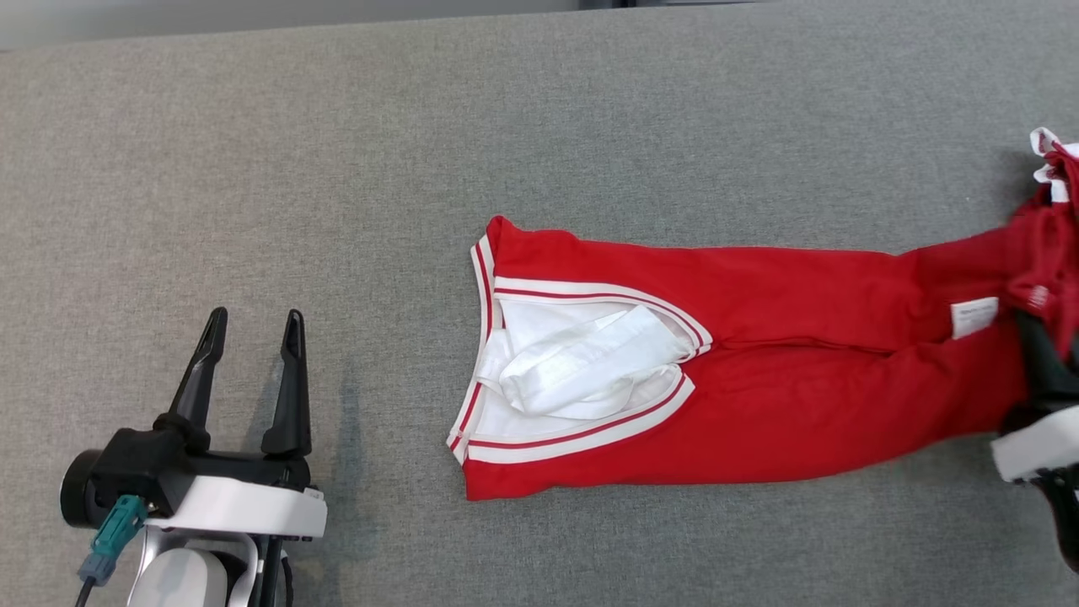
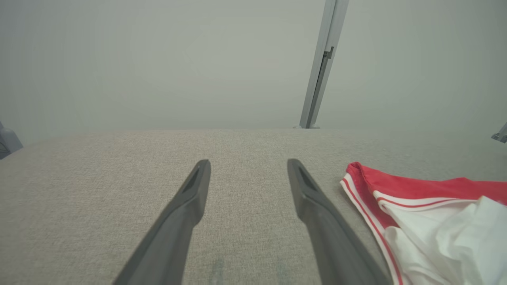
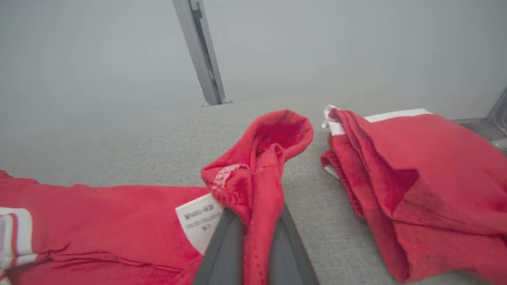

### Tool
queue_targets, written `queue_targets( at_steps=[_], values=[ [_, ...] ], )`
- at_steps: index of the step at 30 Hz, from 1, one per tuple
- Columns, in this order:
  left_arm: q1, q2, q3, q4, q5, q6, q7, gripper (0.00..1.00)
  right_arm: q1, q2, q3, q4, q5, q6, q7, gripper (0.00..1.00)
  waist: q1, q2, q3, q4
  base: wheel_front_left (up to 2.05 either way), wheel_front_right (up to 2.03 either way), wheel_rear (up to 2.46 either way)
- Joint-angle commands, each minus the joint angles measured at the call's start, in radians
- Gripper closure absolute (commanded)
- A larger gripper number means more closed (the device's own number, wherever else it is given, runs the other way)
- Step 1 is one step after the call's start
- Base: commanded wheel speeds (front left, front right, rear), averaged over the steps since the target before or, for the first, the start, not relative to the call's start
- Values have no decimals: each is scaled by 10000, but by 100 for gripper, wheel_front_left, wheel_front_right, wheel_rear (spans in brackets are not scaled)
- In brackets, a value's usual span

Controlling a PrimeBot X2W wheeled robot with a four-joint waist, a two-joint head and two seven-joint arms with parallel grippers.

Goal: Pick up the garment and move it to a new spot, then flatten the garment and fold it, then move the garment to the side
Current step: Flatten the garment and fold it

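Observation:
The red garment (image 1: pixel 759 379) lies stretched left to right on the grey table (image 1: pixel 337 169). Its white-trimmed opening with white lining faces left, and a white care label (image 1: pixel 974 317) shows near its right end. At the view's right edge, my right gripper (image 1: pixel 1035 324) is shut on a raised fold of the garment's right end; in the right wrist view the red cloth (image 3: pixel 257 166) is pinched between the two fingers (image 3: pixel 223 245). My left gripper (image 1: pixel 255 316) stands open at the lower left, well left of the garment. The garment's trimmed edge (image 2: pixel 396 186) lies to the right of my left gripper (image 2: pixel 248 163).
A second red piece with white trim (image 3: pixel 416 190) lies folded just right of the held end, and shows at the head view's right edge (image 1: pixel 1054 160). A metal post (image 3: pixel 200 51) stands beyond the table's far edge. Bare grey table stretches left of and behind the garment.

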Motion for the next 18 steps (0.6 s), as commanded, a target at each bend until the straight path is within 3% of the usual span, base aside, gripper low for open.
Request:
queue_targets(
  at_steps=[1,6,11,18],
  values=[
    [108,7,39,18,22,-39,-11,0,-142,36,94,-293,28,0,135,100,0,0,-56,-35,0,0,0],
    [142,25,11,79,59,-68,-11,0,-449,422,762,-1807,39,2,1028,100,0,0,-252,-88,0,0,0],
    [65,7,-104,197,96,-145,-11,0,-968,1266,1921,-2830,29,2,1658,100,0,0,-399,21,0,0,0],
    [-87,-62,-290,328,105,-222,-11,0,-1539,2500,3679,-2368,-46,3,1656,100,0,0,-458,360,0,0,0]
  ],
)
